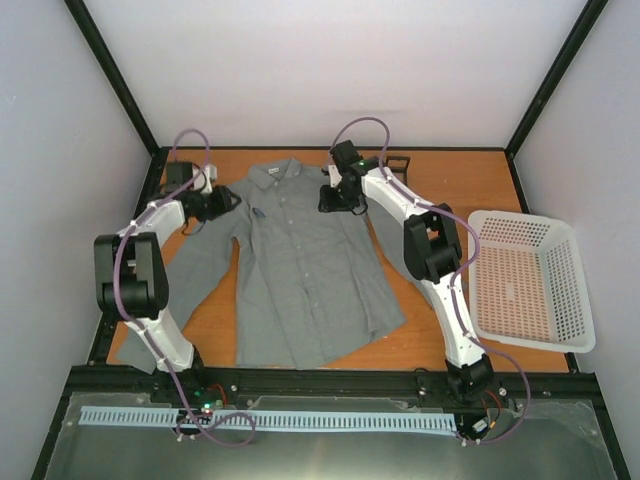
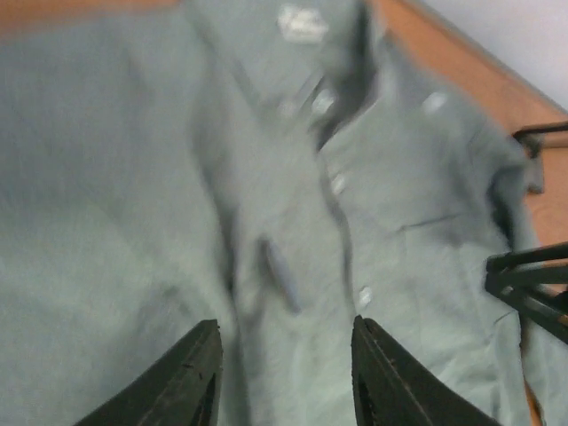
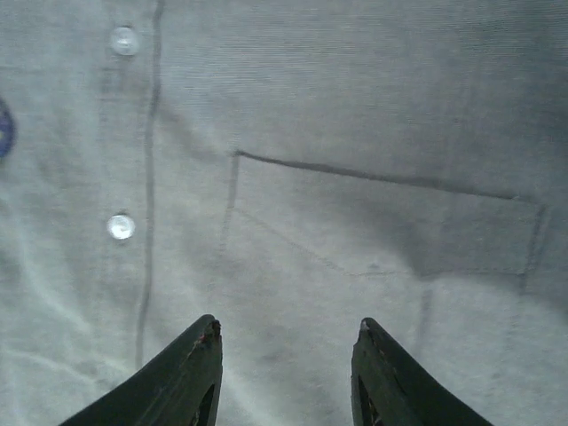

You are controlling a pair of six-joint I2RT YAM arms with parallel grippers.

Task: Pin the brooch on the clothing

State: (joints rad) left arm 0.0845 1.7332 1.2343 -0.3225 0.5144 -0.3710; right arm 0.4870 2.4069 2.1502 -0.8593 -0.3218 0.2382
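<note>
Left wrist view had the left gripper (image 2: 285, 324) open and empty over the shirt (image 2: 106, 222), the brooch (image 2: 282, 277) on the cloth just ahead; the right gripper (image 3: 287, 321) gaped empty above the pocket (image 3: 382, 222). Pinning looked done to me; next, both should lift clear without snagging.

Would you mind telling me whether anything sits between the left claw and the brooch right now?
Nothing visible does. The brooch sits on the shirt just ahead of the left claw, whose fingers are apart and empty. Only bare grey fabric lies between them.
</note>
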